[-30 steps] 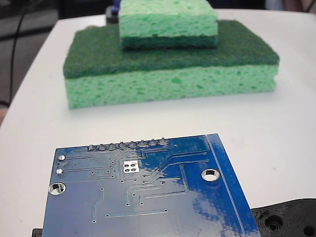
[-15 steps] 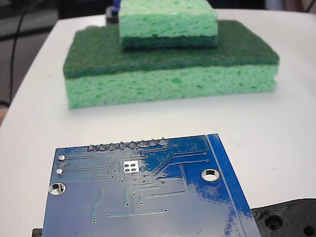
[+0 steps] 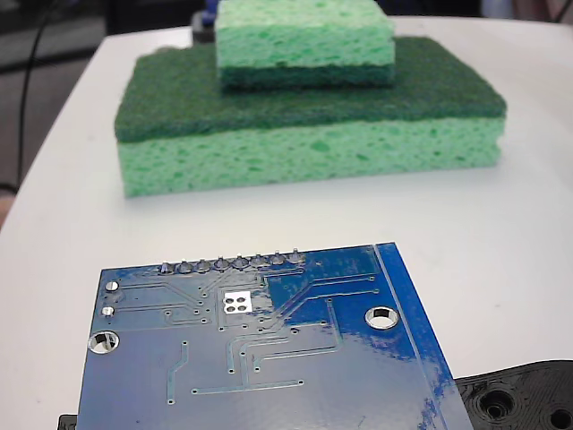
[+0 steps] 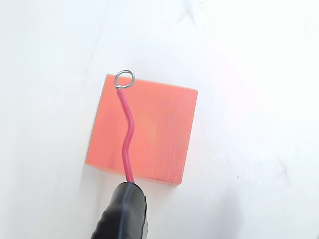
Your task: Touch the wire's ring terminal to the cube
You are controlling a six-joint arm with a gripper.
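Note:
In the wrist view an orange cube (image 4: 159, 134) lies on a white surface. A thin red wire (image 4: 127, 144) comes out of a black sleeve (image 4: 124, 211) at the bottom edge and runs up across the cube's top face. Its small silver ring terminal (image 4: 124, 79) sits over the cube's far edge near the left corner; whether it touches the cube I cannot tell. No gripper fingers show in either view. The fixed view shows neither cube nor wire.
In the fixed view a blue circuit board (image 3: 269, 358) lies close to the camera on the white table (image 3: 501, 233), with a black part (image 3: 524, 399) at the bottom right. Behind it a small green sponge (image 3: 304, 40) rests on a large green sponge (image 3: 304, 152).

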